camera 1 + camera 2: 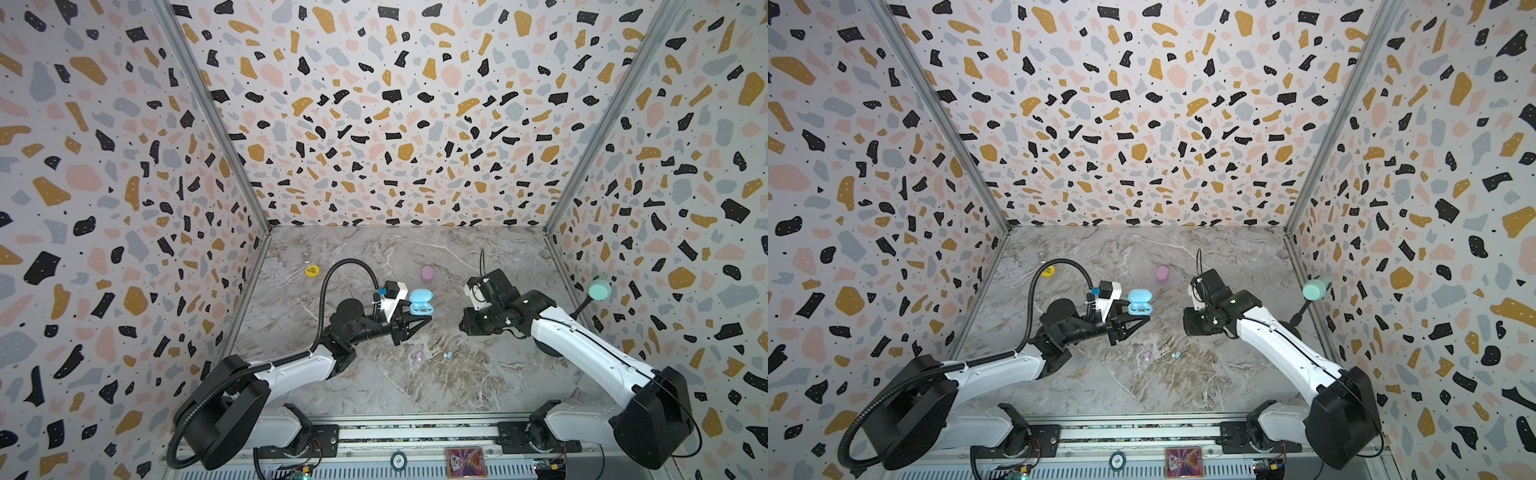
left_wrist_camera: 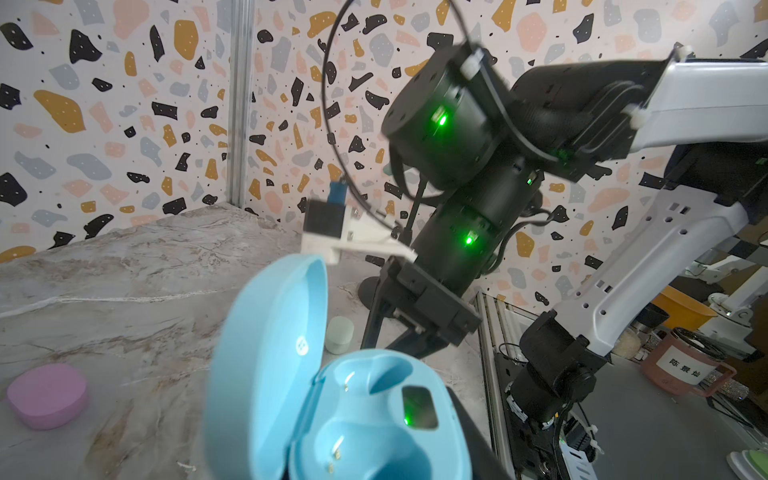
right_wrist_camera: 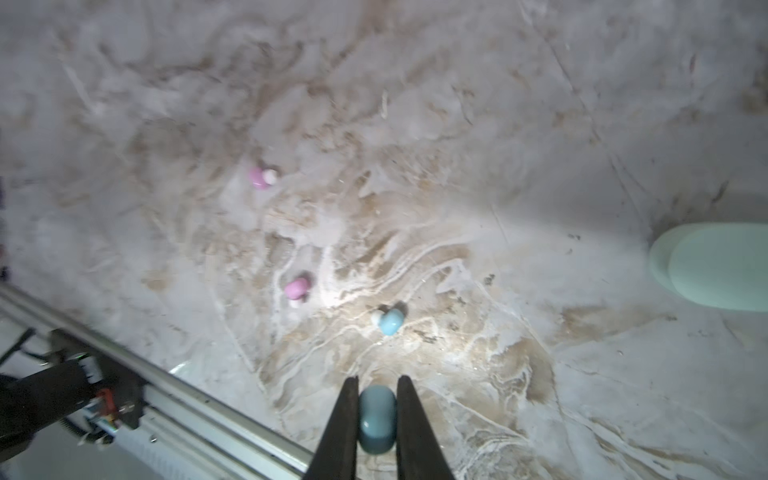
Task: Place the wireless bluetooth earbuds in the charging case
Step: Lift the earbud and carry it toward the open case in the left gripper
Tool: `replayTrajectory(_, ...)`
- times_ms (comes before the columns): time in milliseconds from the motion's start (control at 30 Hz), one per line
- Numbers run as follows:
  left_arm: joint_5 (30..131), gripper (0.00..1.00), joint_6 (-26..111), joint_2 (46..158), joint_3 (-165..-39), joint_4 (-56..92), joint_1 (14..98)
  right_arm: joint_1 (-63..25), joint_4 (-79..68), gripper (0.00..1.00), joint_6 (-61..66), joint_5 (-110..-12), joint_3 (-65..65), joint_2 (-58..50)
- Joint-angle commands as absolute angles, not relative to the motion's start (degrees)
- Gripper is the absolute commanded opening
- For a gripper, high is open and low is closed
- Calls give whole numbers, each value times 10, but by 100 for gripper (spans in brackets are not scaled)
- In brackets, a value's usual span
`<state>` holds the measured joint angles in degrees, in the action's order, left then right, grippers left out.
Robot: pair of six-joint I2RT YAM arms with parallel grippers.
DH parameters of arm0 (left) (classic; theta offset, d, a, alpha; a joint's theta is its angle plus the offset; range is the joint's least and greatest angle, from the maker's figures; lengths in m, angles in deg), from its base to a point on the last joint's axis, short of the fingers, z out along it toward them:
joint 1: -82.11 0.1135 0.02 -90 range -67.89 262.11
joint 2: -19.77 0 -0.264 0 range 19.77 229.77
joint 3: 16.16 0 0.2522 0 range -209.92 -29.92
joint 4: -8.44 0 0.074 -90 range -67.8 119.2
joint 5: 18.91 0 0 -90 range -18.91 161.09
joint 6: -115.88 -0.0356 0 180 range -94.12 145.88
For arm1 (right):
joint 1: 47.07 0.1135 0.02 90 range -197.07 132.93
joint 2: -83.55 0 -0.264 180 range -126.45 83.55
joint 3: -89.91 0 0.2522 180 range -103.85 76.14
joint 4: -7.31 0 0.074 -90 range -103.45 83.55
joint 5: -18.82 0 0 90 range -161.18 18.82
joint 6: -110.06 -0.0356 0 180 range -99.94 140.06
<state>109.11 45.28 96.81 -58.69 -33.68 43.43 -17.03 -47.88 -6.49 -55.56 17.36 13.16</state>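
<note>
My left gripper (image 1: pixel 419 312) is shut on the light blue charging case (image 1: pixel 421 302), which it holds off the marble floor. The case (image 2: pixel 365 415) has its lid up, and both of its wells show bare. My right gripper (image 3: pixel 376 380) is shut on a blue earbud (image 3: pixel 377 417), pinched between its black fingers a little above the floor, to the right of the case. In the right wrist view, loose on the marble, lie a blue earbud (image 3: pixel 390 322) and two pink earbuds (image 3: pixel 297 289) (image 3: pixel 262 177). Both top views show a pink one (image 1: pixel 419 355) and the blue one (image 1: pixel 448 355) in front of the grippers.
A shut pink case (image 1: pixel 427 273) lies behind the blue one. A mint case (image 2: pixel 339 334) lies on the floor near the right gripper. A yellow disc (image 1: pixel 311 271) sits at the back left. A mint knob on a black stalk (image 1: pixel 599 289) stands by the right wall. A metal rail (image 1: pixel 415 432) runs along the front.
</note>
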Motion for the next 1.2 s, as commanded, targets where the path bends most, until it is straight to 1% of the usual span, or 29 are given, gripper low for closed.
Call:
replayTrajectory(0, 1116, 26, 480, 983, -609, -425, 437, -187, -505, 17, -19, -460, 133, 172)
replayTrajectory(133, 1134, 26, 482, 1000, -618, -439, 433, -189, -501, 17, 20, -386, 108, 198)
replayTrajectory(300, 1158, 26, 473, 1012, -635, -431, 425, -189, -471, 17, 36, -283, 104, 209)
replayTrajectory(467, 1169, 26, 466, 1014, -639, -427, 419, -189, -451, 17, 41, -230, 101, 215)
replayTrajectory(800, 1174, 26, 449, 1017, -644, -417, 400, -188, -417, 17, 31, -191, 95, 210)
replayTrajectory(1167, 1179, 26, 440, 1013, -645, -409, 388, -187, -406, 17, 28, -187, 95, 206)
